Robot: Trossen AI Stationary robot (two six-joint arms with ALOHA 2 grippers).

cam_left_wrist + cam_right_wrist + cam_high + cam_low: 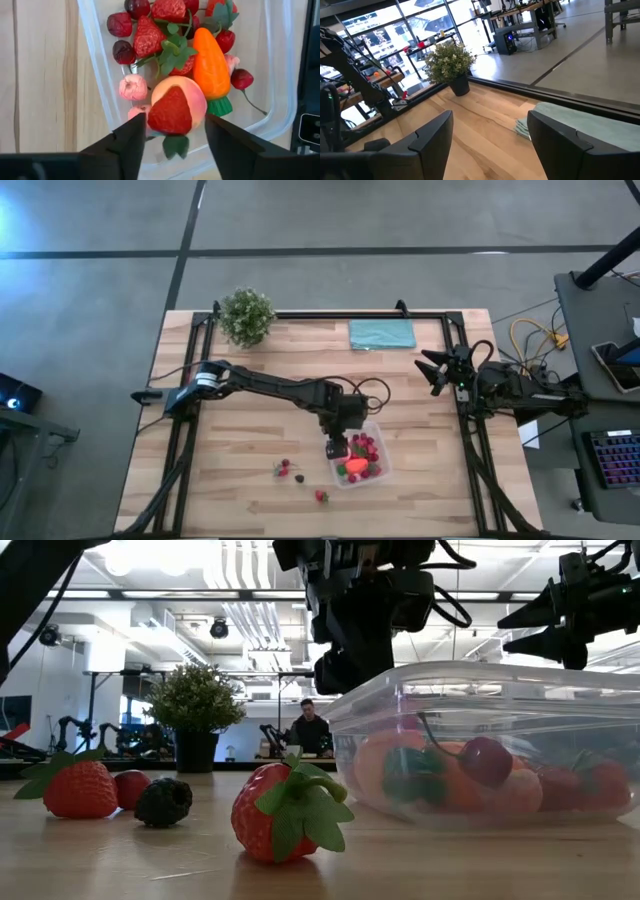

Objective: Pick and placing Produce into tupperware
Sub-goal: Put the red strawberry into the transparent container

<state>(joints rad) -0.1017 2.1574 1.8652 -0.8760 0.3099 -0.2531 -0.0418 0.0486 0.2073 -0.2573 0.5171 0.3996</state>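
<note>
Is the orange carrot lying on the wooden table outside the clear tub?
No, the carrot lies inside the tub, among the strawberries.

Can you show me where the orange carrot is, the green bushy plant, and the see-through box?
Orange toy carrot [212, 62], left wrist view, middle of its orange body.
Green bushy potted plant [247, 315], high view, centre of its leaves.
Clear plastic tupperware tub [480, 680], low view, its near upper rim.

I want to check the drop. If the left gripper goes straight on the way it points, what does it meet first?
The strawberry between the left gripper's open fingers, probably just released; right behind it the peach in the tub.
</note>
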